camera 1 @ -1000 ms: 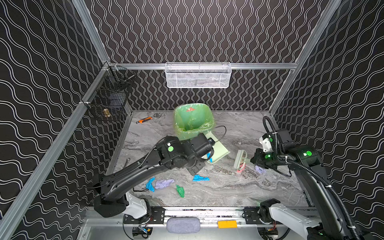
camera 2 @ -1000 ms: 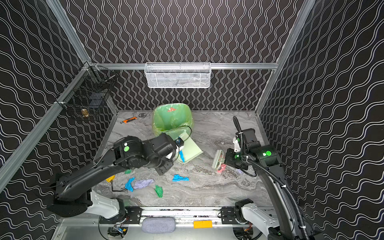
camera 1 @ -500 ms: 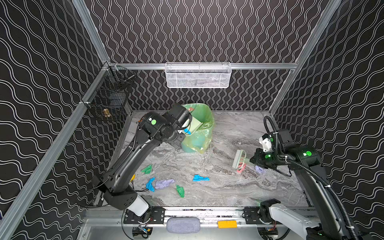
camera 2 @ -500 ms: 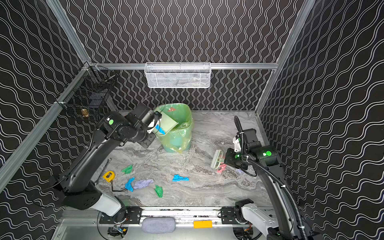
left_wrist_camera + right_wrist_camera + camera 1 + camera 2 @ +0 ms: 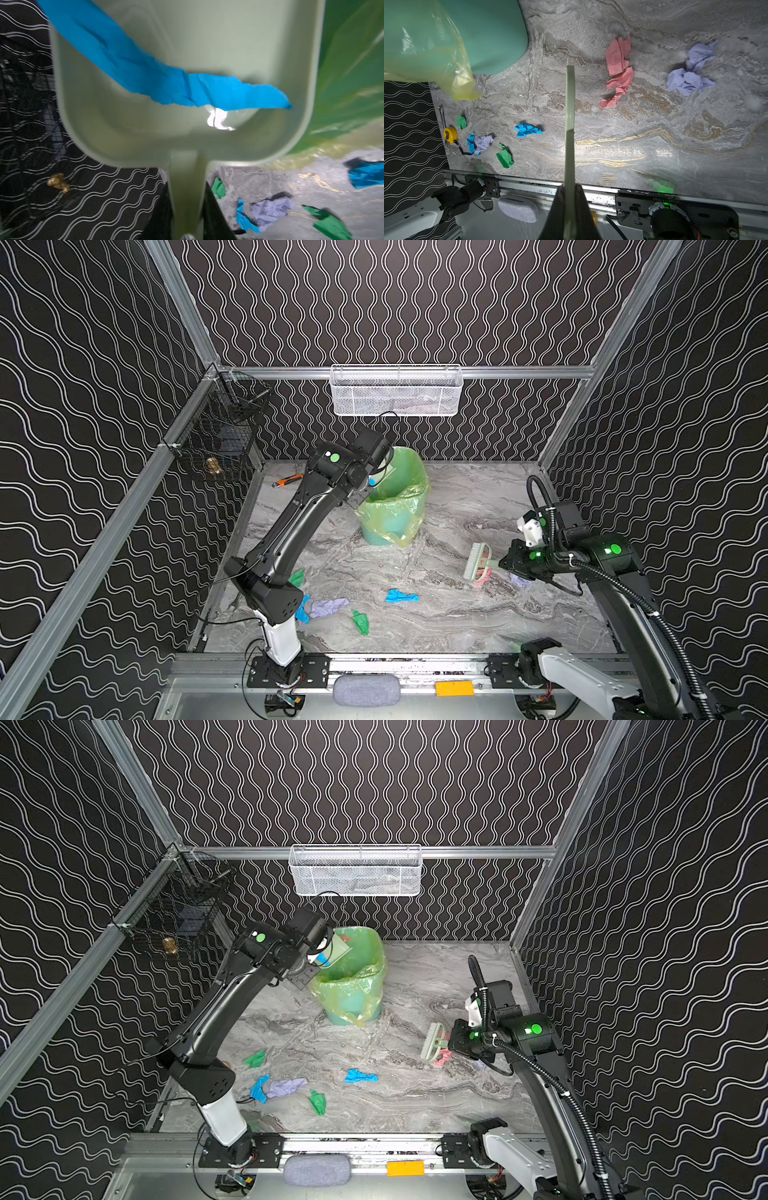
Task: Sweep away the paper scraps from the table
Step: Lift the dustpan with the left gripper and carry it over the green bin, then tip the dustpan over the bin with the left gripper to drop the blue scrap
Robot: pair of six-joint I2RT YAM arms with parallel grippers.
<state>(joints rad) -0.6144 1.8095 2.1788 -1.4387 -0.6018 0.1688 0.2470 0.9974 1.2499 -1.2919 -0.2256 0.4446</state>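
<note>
My left gripper (image 5: pixel 187 207) is shut on the handle of a pale green dustpan (image 5: pixel 187 128), raised and tilted over the green-bagged bin (image 5: pixel 395 506). A long blue scrap (image 5: pixel 166 83) lies in the pan. My right gripper (image 5: pixel 569 191) is shut on the handle of a brush (image 5: pixel 478 562) held low at the right. On the table (image 5: pixel 457 622) lie paper scraps: pink (image 5: pixel 618 70) and lilac (image 5: pixel 691 70) by the brush, blue (image 5: pixel 400 596) in the middle, and green (image 5: pixel 360 621), lilac (image 5: pixel 328 607) and green (image 5: pixel 297 577) near the left arm's base.
A yellow tape measure (image 5: pixel 450 135) and a small spanner (image 5: pixel 442 116) lie at the table's left edge. An orange-handled wrench (image 5: pixel 289 480) lies at the back left. A white mesh basket (image 5: pixel 397 391) hangs on the back rail and a black wire basket (image 5: pixel 220 439) on the left rail.
My left arm has swung the dustpan back and up to the bin's mouth, tilting it. The right arm and brush have stayed put.
</note>
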